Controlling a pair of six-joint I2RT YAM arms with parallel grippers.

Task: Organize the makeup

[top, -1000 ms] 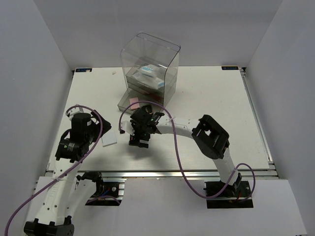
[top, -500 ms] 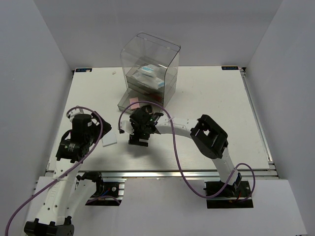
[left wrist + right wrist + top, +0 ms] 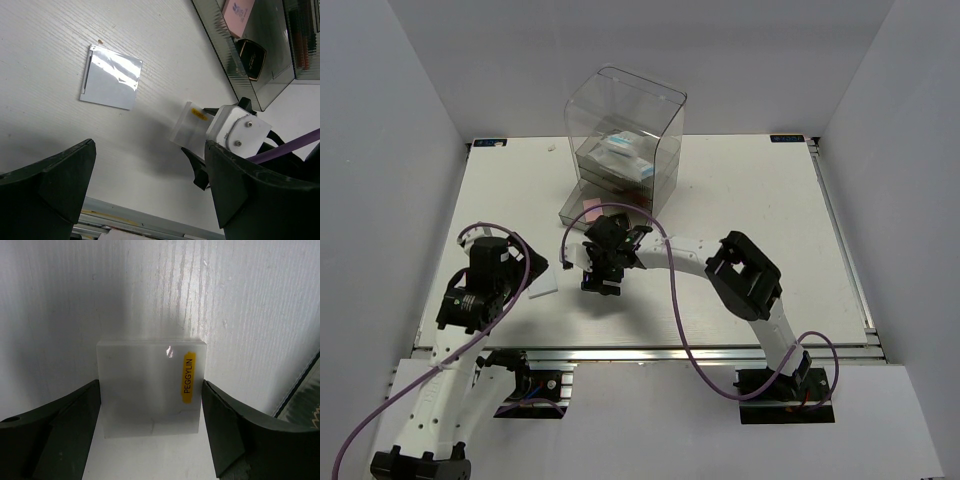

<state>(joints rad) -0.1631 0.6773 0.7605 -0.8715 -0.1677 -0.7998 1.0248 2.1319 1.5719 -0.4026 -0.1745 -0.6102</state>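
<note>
- One word came through clean: "PEGGYLIN", in black capitals on a narrow yellow label. It ran sideways up the right part of the white square pad in the right wrist view.
- The left wrist view caught that same yellow strip on the pad, but the lettering there was too small to make out.
- The pink pad, lying in the clear drawer box, carried some dark print. It was blurred and cut by the frame edge, and could not be read.
- From the top view, the white packets inside the box showed blue print that was far too small to read.
</note>
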